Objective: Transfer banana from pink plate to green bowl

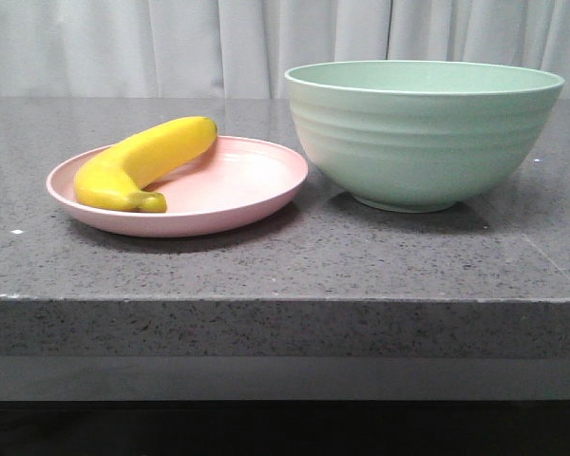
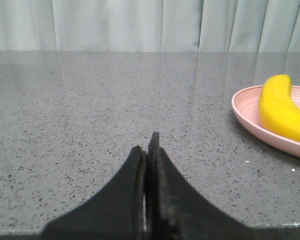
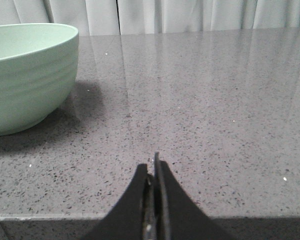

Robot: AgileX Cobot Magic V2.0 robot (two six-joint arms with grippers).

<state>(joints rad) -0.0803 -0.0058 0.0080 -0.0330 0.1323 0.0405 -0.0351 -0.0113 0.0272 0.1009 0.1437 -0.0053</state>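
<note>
A: Count of items on the grey speckled countertop (image 1: 266, 256)?

B: One banana (image 1: 142, 161), one pink plate (image 1: 237, 185), one green bowl (image 1: 423, 133). Two grippers were logged, one per wrist view; neither appeared in the front view.

A: Location of the banana?

B: It lay on the pink plate, over the plate's left half, curved, stubby tip toward the near rim, far end reaching past the back rim. The bowl stood just right of the plate, upright, the rims close; contact could not be told. The bowl's inside was hidden from the front.

A: Grippers?

B: The left gripper (image 2: 151, 142) had its black fingers pressed together, holding nothing, low over bare counter, the plate and banana off to one side and apart from it. The right gripper (image 3: 154, 162) was likewise pressed together and empty, the bowl near but apart.

A: Surroundings, obstructions?

B: One pale curtain (image 1: 123, 43) behind the counter. Nothing lay between plate and bowl
</note>
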